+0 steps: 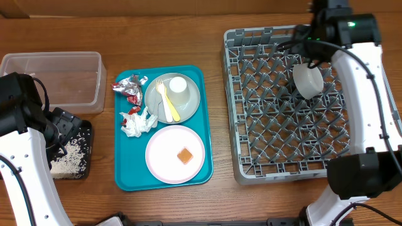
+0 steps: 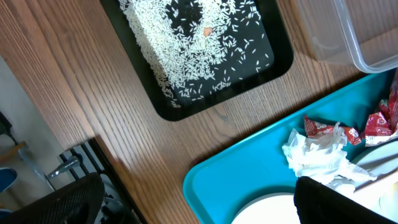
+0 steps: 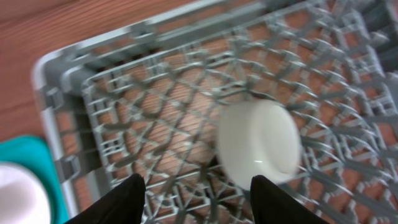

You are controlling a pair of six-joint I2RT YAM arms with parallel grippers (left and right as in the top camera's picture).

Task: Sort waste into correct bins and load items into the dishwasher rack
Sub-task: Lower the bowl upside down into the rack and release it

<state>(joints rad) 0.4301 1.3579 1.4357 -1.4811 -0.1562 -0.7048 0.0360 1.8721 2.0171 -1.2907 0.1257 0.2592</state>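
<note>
Both hands open, empty: right hand [image 3: 199,186] over white bowl [image 3: 259,142] in rack [image 3: 106,81], left hand [image 1: 66,129] near black tray [image 2: 186,109].

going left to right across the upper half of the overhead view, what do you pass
clear tub → foil wrappers → grey-green plate → dishwasher rack
</note>
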